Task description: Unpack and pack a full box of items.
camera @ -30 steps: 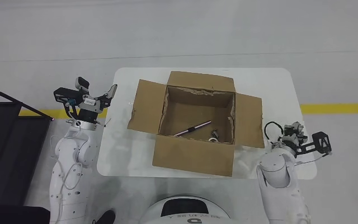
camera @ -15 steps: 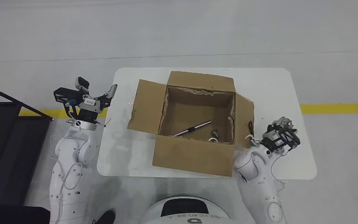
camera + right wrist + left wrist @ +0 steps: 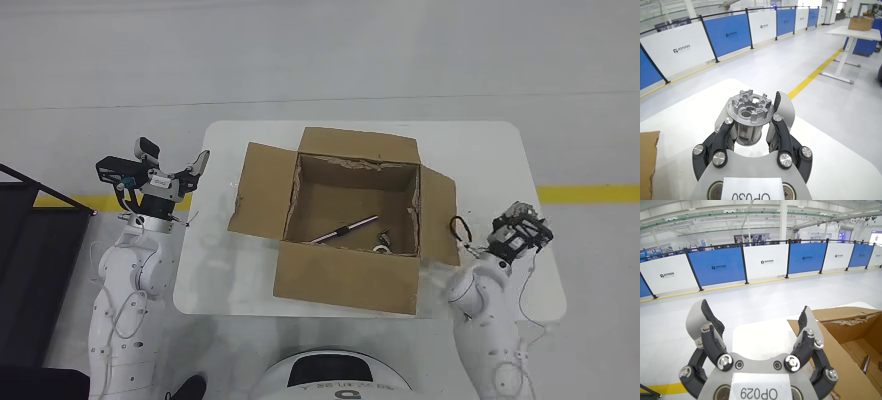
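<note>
At the left edge of the table (image 3: 480, 150): left gripper (image 3: 175, 156), jaws spread wide, nothing between them, same spot and pose as a second ago. Hangs apart from the cardboard box (image 3: 345, 280), touching none of it.

In the middle of the table: that one cardboard box, all four flaps folded outward. On its floor, two things left: one metal rod (image 3: 343, 229) lying aslant, and just beside the rod's right end one small metal piece (image 3: 382, 241), too small to name. On the box's right side, right-hand flap (image 3: 437, 215) now tilted up steeper than a second ago, back then flatter and wider; likely nudged by the passing arm.

Over the table's right end: right gripper (image 3: 517, 232), clamped on one cast metal hub (image 3: 750, 109), a short cylinder with a notched, toothed flange, gripped round the barrel with the flange outward. A second ago out beyond the table's right edge; half a second ago swung in close against the flap; now drawn slightly back, clear of the box and above bare tabletop.

Reads most likely as the unpacking half: hub out and in hand, ready for setting down on the right-hand tabletop, two items yet to lift out. Count: two grippers, one box, one rod, one small piece, one hub.
</note>
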You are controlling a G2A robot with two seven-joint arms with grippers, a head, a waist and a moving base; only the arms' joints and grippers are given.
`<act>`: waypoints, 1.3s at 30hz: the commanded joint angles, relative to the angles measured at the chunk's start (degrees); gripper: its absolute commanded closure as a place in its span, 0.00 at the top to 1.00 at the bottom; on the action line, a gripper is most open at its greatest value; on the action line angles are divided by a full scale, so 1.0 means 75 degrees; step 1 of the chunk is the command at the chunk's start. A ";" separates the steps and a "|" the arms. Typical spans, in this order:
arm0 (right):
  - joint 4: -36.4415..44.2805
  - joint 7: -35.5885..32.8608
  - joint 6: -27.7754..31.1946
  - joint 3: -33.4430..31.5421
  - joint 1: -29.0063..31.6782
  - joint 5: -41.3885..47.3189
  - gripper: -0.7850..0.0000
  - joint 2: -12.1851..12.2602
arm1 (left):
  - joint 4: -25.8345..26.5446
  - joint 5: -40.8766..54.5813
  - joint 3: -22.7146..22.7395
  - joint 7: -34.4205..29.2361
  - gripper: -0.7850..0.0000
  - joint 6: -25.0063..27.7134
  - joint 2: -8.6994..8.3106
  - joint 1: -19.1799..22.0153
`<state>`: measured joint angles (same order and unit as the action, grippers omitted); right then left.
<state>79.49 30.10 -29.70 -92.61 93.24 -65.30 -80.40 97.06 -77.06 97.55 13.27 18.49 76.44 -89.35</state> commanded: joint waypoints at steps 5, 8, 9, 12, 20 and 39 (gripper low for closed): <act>-0.0233 -0.1074 0.0856 -0.0043 -0.0093 -0.1135 0.00 0.0135 | 0.0000 0.0000 0.0000 0.0000 1.00 0.0000 0.0000 0.0000; -0.0410 -0.1412 0.0944 -0.0059 -0.0223 -0.1316 0.00 0.0153 | 0.0000 0.0000 0.0000 0.0000 1.00 0.0000 0.0000 0.0000; -0.0433 -0.1468 0.0957 -0.0077 -0.0252 -0.1338 0.00 0.0158 | 0.0000 0.0000 0.0000 0.0000 1.00 0.0000 0.0000 0.0000; -0.0581 -0.1717 0.1045 -0.0125 -0.0355 -0.1497 0.00 0.0179 | 0.0000 0.0000 0.0000 0.0000 1.00 0.0000 0.0000 0.0000; -0.1163 -0.1927 0.1096 -0.0141 -0.0694 -0.1923 0.00 0.0208 | 0.0000 0.0000 0.0000 0.0000 1.00 0.0000 0.0000 0.0000; -0.1354 -0.2219 0.1204 -0.0234 -0.0832 -0.1713 1.00 0.0182 | 0.0000 0.0000 0.0000 0.0000 1.00 0.0000 0.0000 0.0000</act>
<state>69.05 13.51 -20.64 -94.31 86.82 -78.12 -79.03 97.06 -77.06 97.55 13.27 18.49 76.44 -89.35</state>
